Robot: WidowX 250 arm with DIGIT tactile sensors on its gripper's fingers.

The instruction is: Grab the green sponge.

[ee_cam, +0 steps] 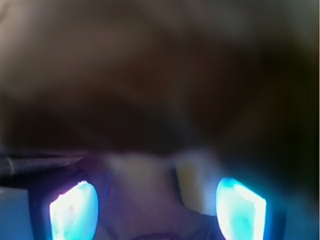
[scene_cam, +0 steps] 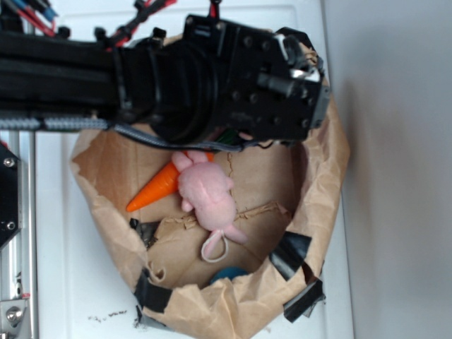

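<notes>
Pale yellow soft foam block, the green sponge (ee_cam: 194, 176): made out only in the wrist view, as a blurred cream-yellow patch low in the frame, a little right of centre. Very close to the lens and out of focus. Edges, corners and tilt impossible to tell. Bordered on its left by a darker band. Hidden in the exterior view.

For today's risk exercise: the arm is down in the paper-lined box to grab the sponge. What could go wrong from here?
1. The arm hides the sponge in the exterior view, and the wrist view is blurred, so the grasp can't be confirmed.
2. The pink plush toy and orange carrot lie just beside the arm; either might get caught instead.
3. The crumpled paper lining could snag.
</notes>
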